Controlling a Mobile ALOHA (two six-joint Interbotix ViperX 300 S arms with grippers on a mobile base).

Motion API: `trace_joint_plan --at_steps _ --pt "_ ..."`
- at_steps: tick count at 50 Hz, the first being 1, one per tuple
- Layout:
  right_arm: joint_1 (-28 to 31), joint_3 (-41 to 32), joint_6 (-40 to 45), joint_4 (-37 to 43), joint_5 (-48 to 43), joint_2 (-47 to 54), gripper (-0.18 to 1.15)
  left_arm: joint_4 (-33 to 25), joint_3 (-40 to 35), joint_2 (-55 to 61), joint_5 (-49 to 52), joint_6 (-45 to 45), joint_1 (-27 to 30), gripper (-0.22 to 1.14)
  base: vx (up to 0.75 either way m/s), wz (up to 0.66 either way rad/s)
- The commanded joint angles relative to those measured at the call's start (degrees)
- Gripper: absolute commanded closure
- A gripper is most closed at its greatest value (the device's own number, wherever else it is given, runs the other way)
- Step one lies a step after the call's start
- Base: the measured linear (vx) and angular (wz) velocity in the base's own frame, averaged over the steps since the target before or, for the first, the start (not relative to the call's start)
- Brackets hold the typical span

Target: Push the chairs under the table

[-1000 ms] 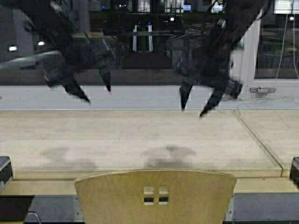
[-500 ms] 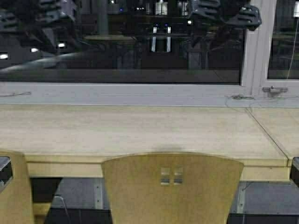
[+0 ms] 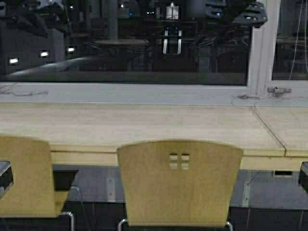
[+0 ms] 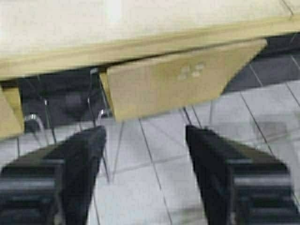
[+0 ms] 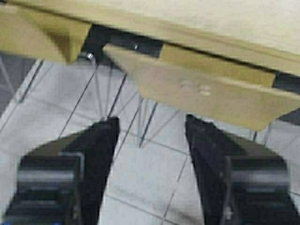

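Two mustard chairs stood before the table [image 3: 144, 126]: the middle chair [image 3: 180, 183] with its back against the front edge, the left chair [image 3: 24, 175] beside it. Raised high, the left gripper [image 4: 145, 140] and right gripper [image 5: 150, 136] had fingers spread wide, holding nothing, above a tiled floor [image 4: 154, 178].

Long pale beige desk [image 3: 144, 127] in joined sections runs across the middle of the frame. Two mustard-yellow moulded chairs on chrome wire legs stand upright just in front: one bottom centre [image 3: 180, 185] with square cutouts, another bottom left [image 3: 24, 175].
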Motion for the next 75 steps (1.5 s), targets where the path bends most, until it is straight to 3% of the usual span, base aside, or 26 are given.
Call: trace_joint_plan --at_steps 1,20,75 --pt "-0.79 -1.85 0.09 0.00 -1.32 0.62 0.14 0.18 -1.05 -0.35 -0.35 0.00 0.18 0.03 -0.36 0.16" --pt "-1.32 -2.02 0.35 0.18 -1.05 0.62 0.14 0.44 -1.85 2.64 -4.39 0.26 0.18 0.03 -0.34 0.33" --pt "-0.62 -2.72 0.53 1.32 2.55 5.01 0.14 0.26 -2.90 2.81 -2.99 -0.09 0.18 0.03 -0.35 0.33"
